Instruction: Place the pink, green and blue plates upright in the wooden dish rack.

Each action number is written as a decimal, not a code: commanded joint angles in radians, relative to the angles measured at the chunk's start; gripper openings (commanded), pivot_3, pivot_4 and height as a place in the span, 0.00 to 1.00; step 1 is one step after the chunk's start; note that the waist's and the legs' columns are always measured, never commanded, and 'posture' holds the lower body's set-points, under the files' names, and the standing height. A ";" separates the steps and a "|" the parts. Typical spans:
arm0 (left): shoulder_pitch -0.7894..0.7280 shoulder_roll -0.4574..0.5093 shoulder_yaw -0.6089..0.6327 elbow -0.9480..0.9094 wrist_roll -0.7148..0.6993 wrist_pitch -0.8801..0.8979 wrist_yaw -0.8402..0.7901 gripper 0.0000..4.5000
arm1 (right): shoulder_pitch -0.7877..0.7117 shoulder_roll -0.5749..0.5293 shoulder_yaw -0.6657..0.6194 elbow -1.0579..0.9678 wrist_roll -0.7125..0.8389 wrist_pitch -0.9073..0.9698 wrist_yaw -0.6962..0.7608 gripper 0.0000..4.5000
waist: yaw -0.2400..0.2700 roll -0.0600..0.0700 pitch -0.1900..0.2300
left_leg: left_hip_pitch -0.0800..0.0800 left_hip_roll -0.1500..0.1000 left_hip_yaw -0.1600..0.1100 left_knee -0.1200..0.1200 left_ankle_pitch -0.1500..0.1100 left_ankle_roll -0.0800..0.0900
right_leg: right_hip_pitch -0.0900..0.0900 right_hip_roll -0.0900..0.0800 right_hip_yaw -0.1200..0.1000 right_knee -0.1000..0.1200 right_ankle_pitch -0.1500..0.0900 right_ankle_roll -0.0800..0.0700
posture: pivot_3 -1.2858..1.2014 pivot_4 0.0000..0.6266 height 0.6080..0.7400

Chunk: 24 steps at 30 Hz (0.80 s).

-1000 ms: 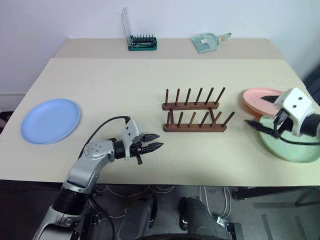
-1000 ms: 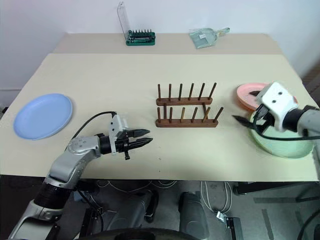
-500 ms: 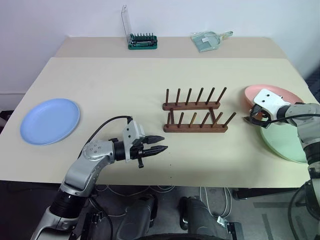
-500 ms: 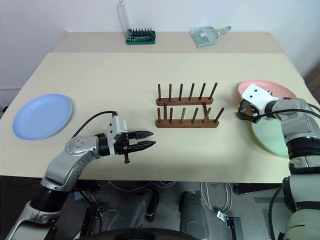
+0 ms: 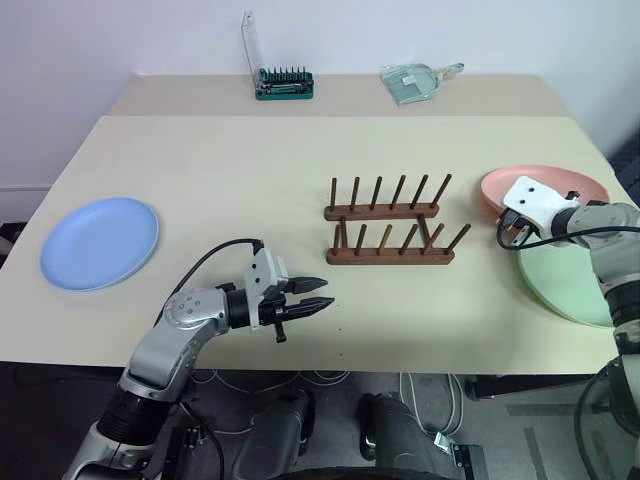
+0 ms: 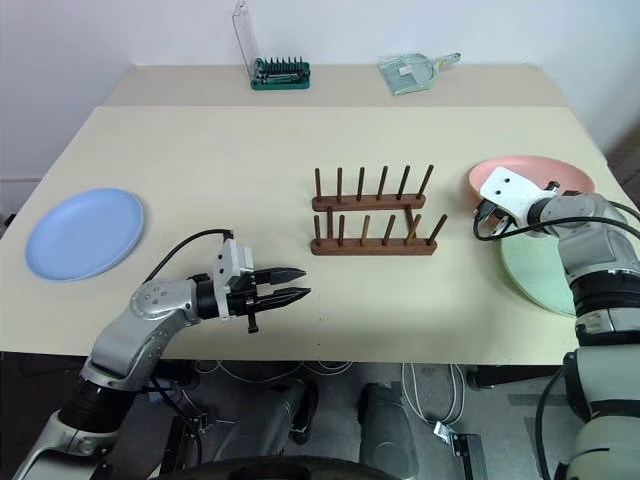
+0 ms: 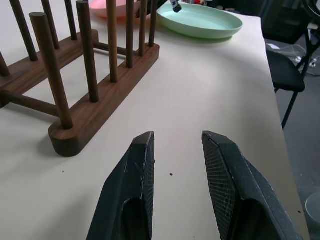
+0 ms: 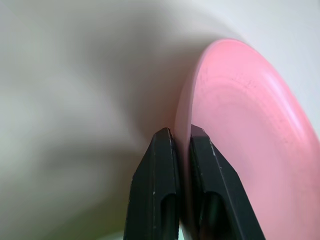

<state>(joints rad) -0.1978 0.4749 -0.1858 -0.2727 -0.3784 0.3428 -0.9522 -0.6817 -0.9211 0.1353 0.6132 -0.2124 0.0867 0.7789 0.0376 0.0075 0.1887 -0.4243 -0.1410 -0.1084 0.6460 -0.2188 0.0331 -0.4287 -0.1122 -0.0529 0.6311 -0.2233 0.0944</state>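
Pinching the near edge of the pink plate point(image 8: 240, 130), the right gripper point(image 8: 181, 142) has its two black fingers closed tight, one on each side of the rim. That plate sits on the right side of the table point(image 5: 250, 170), and its near edge looks tipped up a little where the fingers hold it. Just beside it, closer to the robot, lies the green plate point(image 5: 570, 285), flat on the table. The pink plate seems to overlap the green one's far edge a bit.

The left gripper point(image 5: 315, 297) is over the front of the table and points toward the right. Its fingers point(image 7: 137, 170) are a little way apart, with nothing between them.

The wooden dish rack point(image 5: 390, 232) stands in the middle of the table, between the two grippers. It has two rows of upright pegs, and no plate is in it yet. The left gripper is near its front left corner but does not touch it.

The blue plate point(image 5: 100, 241) lies flat far over on the left side of the table, well apart from the rack.

At the back of the table are a green bit holder point(image 5: 284, 83) and a clear scoop point(image 5: 418, 80).
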 commanded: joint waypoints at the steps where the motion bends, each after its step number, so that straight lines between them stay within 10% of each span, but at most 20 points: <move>1: -0.020 0.001 -0.005 -0.021 0.002 -0.008 0.001 0.34 | 0.009 -0.038 -0.091 -0.142 0.024 -0.011 -0.054 0.01 | 0.000 0.001 0.000 | 0.000 0.000 0.000 0.000 0.000 0.000 | 0.000 0.000 0.000 0.000 0.000 0.000 | 0.52 0.24 1.00; 7: -0.025 0.007 0.010 -0.027 0.002 -0.001 0.018 0.34 | 0.037 0.008 -0.304 -0.419 0.280 0.035 -0.007 0.01 | -0.001 0.002 0.000 | 0.000 0.000 0.000 0.000 0.000 0.000 | 0.000 0.000 0.000 0.000 0.000 0.000 | 0.52 0.24 1.00; 12: -0.032 0.012 0.029 -0.032 -0.008 0.008 0.032 0.34 | 0.036 0.109 -0.547 -0.756 0.869 0.483 0.035 0.01 | 0.001 0.002 0.000 | 0.000 0.001 -0.002 -0.001 0.000 0.000 | 0.000 0.001 0.000 0.000 0.000 0.000 | 0.52 0.24 1.00; 24: -0.021 0.010 0.062 -0.034 -0.033 -0.025 0.041 0.34 | 0.166 0.309 -0.738 -0.898 1.627 0.843 -0.431 0.01 | 0.001 0.002 0.000 | 0.000 0.000 -0.001 -0.001 0.000 0.001 | 0.000 0.000 0.001 -0.001 -0.001 -0.002 | 0.52 0.24 1.00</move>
<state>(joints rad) -0.2217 0.4870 -0.1499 -0.2748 -0.3924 0.3390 -0.9125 -0.5125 -0.6125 -0.5635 -0.2301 1.3279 0.9338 0.4065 0.0385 0.0092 0.1888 -0.4248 -0.1405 -0.1092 0.6449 -0.2191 0.0345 -0.4291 -0.1122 -0.0517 0.6304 -0.2241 0.0932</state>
